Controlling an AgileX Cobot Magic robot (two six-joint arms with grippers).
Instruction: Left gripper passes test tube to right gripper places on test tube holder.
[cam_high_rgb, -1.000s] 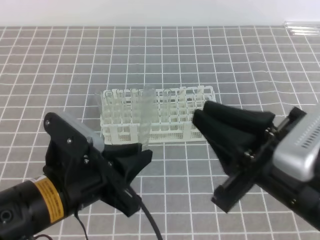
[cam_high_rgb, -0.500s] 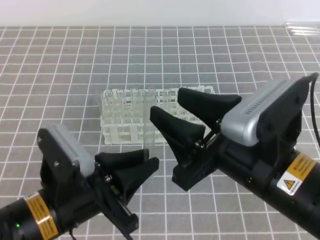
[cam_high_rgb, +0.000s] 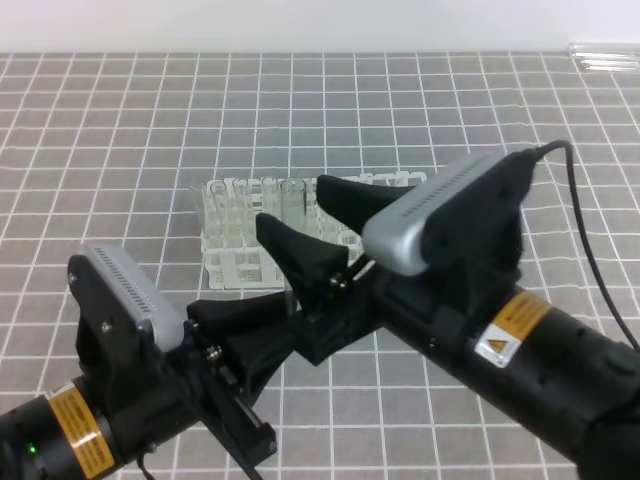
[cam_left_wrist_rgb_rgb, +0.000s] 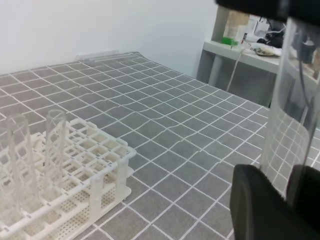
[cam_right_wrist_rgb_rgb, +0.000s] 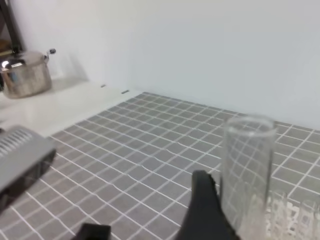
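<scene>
From the high view, the left gripper (cam_high_rgb: 262, 318), a black two-fingered claw on a bulky black arm, stands clamped on the foot of a slender clear glass test tube (cam_high_rgb: 292, 235), holding it upright in the air in front of the small white plastic test tube holder (cam_high_rgb: 225, 262), so its upper length is free for a second grip. The matching black right gripper (cam_high_rgb: 322, 225) has its jaws spread wide, one finger on each side of that upper length, apparently not pressing on the glass. I judge this the handover, with the right jaws placed to shut before the left lets go.

The left wrist view shows the glass rising steeply from between its dark fingers (cam_left_wrist_rgb_rgb: 262, 205), and the rack (cam_left_wrist_rgb_rgb: 107, 167) on the grey gridded mat (cam_left_wrist_rgb_rgb: 165, 105) with at least three other clear tubes (cam_left_wrist_rgb_rgb: 55, 145) already standing in it.

In the right wrist view the tube's body stands just beside one black finger (cam_right_wrist_rgb_rgb: 202, 210); whether they touch I cannot tell.
</scene>
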